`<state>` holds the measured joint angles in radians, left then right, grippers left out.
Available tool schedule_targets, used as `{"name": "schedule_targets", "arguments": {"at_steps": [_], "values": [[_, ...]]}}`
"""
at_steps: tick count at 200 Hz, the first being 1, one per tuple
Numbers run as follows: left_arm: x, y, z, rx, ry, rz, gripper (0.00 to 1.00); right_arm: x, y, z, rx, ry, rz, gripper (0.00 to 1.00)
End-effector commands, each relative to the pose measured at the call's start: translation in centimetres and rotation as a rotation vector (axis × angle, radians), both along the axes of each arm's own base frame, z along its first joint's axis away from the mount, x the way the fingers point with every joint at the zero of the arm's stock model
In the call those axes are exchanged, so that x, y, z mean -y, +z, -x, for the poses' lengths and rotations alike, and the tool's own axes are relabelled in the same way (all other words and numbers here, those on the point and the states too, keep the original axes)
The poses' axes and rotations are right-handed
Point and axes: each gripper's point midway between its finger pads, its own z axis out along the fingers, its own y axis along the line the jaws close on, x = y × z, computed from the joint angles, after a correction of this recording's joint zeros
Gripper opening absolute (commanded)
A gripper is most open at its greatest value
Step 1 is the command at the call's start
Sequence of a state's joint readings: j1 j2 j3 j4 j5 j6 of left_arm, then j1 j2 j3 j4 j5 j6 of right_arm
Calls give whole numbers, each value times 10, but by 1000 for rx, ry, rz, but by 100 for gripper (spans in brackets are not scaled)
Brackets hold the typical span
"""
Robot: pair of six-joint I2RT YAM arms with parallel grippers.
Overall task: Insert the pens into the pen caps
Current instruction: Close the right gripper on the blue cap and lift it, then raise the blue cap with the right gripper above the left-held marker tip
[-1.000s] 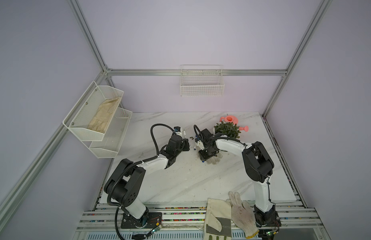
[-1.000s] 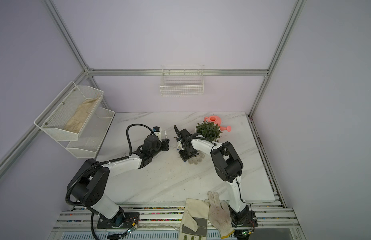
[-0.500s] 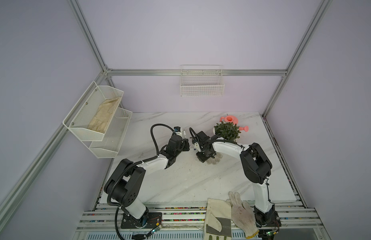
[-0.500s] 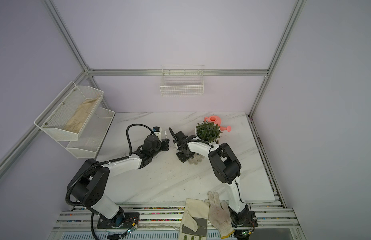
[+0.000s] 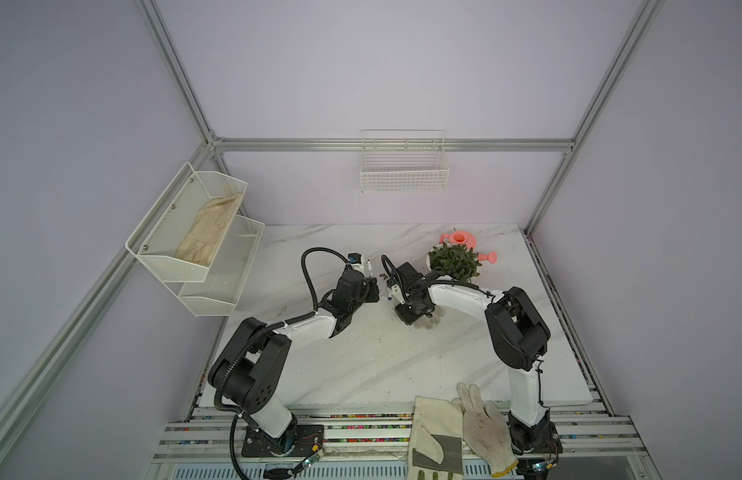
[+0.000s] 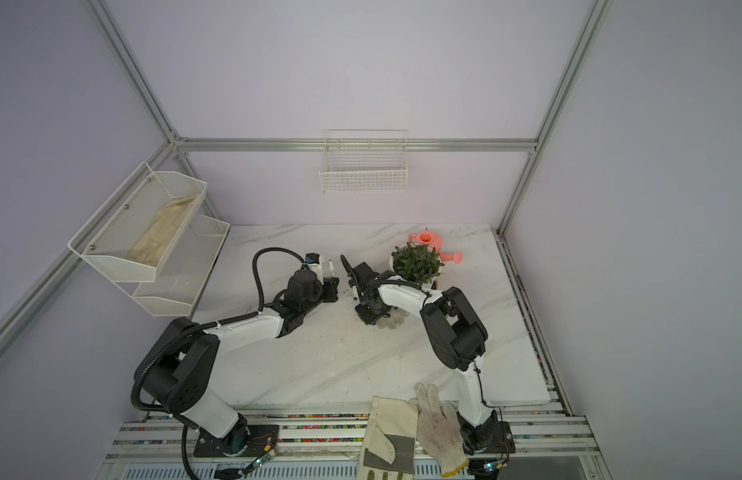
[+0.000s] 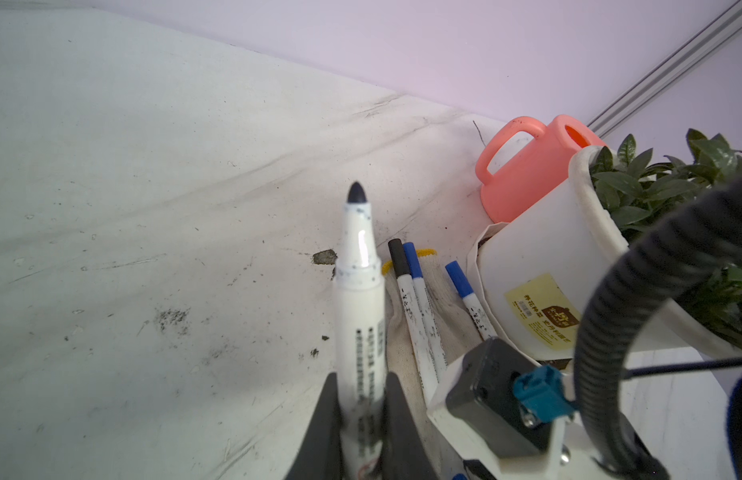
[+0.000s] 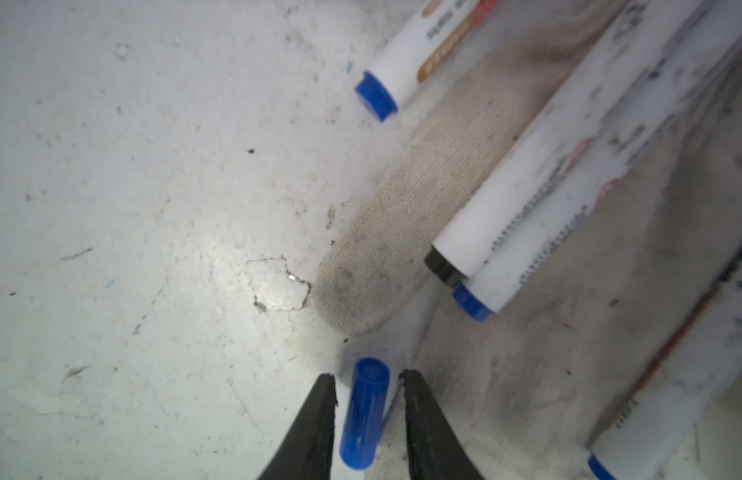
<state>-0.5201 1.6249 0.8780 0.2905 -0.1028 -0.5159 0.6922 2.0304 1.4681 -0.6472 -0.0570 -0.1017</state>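
left gripper (image 7: 359, 388): clamped on uncapped pen (image 7: 358, 299), dark tip up, left of plant pot (image 7: 539, 266) in both top views. three capped pens (image 7: 409, 307) on knitted glove (image 7: 398, 336) just beside pot. right gripper (image 8: 366, 380): low at glove edge, near pot; jaws narrow, straddling loose blue cap (image 8: 363, 419) on table (image 8: 132, 208), slim gap each side.
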Motion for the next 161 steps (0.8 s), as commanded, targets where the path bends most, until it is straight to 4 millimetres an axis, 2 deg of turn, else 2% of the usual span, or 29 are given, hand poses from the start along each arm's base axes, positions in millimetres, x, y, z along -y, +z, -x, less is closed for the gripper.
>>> {"name": "schedule_targets", "arguments": {"at_steps": [1, 35, 52, 68, 86, 116, 129, 141, 161], "values": [[3, 25, 1, 63, -13, 37, 0, -2, -10, 7, -45, 22, 5, 26], [3, 28, 1, 72, -20, 33, 0, -2, -17, 8, -63, 22, 16, 23], [5, 30, 1, 76, -28, 32, 0, -2, -16, 4, -48, 22, 23, 13], [9, 31, 1, 79, -49, 32, 0, -7, 0, -7, 6, 14, -1, 4], [17, 33, 2, 84, -90, 42, 0, -13, 41, -32, 104, -20, -89, 0], [43, 49, 11, 139, -235, 82, 0, -10, 145, -71, 277, -96, -408, 0], [57, 55, 17, 164, -300, 83, 0, -7, 185, -78, 323, -107, -562, 0], [69, 61, 25, 191, -358, 73, 0, -4, 214, -79, 351, -102, -691, 0], [86, 67, 35, 234, -436, 56, 0, -5, 241, -75, 360, -72, -823, 0]]}}
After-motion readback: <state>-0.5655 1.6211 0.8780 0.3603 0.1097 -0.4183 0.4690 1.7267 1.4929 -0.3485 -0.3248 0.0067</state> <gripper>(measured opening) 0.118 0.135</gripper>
